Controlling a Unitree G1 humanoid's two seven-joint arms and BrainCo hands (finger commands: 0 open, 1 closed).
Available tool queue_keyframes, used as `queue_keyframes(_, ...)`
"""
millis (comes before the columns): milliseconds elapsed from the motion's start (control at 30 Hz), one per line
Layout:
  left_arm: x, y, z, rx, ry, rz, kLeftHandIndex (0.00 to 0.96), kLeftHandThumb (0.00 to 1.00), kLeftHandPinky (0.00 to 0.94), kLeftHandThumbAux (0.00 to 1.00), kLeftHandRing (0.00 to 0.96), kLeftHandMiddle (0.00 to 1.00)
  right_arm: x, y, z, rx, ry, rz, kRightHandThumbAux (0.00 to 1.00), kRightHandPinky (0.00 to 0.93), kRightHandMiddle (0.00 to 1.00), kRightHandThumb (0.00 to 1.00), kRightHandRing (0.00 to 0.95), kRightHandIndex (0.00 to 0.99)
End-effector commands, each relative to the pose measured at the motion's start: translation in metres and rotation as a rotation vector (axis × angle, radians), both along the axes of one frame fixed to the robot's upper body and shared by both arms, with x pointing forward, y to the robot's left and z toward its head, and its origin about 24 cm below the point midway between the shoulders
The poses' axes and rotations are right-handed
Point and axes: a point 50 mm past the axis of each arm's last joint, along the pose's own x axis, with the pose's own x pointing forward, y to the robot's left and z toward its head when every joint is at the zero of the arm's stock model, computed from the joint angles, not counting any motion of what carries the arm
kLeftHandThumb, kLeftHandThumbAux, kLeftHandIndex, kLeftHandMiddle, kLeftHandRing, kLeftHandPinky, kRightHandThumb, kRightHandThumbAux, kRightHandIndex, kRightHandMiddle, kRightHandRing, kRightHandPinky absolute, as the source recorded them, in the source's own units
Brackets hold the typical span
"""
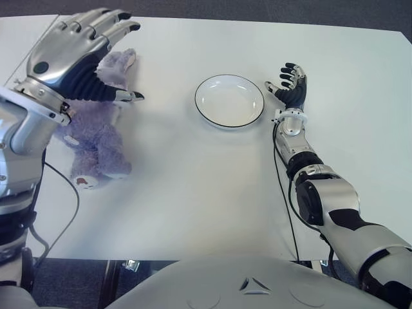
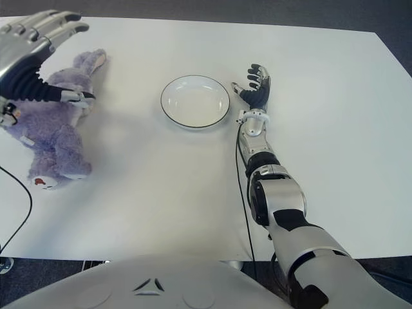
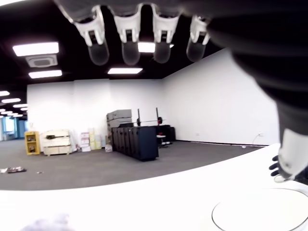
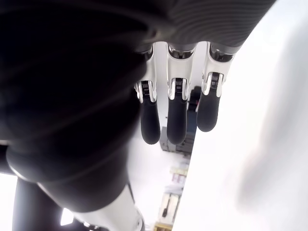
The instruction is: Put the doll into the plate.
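Doll [image 1: 96, 138]: purple plush, lying on worktop [image 1: 193, 193] at far left, well apart from plate [image 1: 230, 100]. Prob. light, soft, squashy, not fragile; best taken round torso. Left hand [image 1: 80, 55] above doll's head end, fingers spread, holding nothing; contact w/ plush unclear. Right hand [image 1: 291, 85] idle just right of plate, fingers relaxed, empty.

No text, label, brand, number or sign can be read anywhere in these views.
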Motion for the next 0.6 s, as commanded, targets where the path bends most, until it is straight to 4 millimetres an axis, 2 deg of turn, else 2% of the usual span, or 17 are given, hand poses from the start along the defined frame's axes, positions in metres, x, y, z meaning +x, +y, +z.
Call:
queue_keyframes(33,-0.009,0.016,-0.034,-0.053,0.132,0.090,0.000,0.000,0.000,0.559,0.000,0.000,-0.103,-0.007,-0.140,0.047,0.518,-0.045,0.965,0.265,0.280,0.219,0.268,0.217)
queue_keyframes(200,-0.012,0.019,-0.045,-0.074,0.177,0.107,0.000,0.000,0.000,0.564,0.000,0.000,-0.103,-0.010,-0.140,0.050,0.520,-0.045,0.962,0.268,0.276,0.220,0.265,0.211)
queue_keyframes(400,-0.023,0.025,-0.073,-0.085,0.250,0.134,0.000,0.000,0.000,0.571,0.000,0.000,-0.102,-0.011,-0.139,0.048,0.521,-0.039,0.963,0.275,0.276,0.232,0.270,0.212)
queue_keyframes(600,-0.031,0.022,-0.078,-0.091,0.312,0.152,0.000,0.000,0.000,0.571,0.000,0.000,-0.102,-0.014,-0.139,0.057,0.524,-0.044,0.966,0.260,0.273,0.248,0.266,0.211)
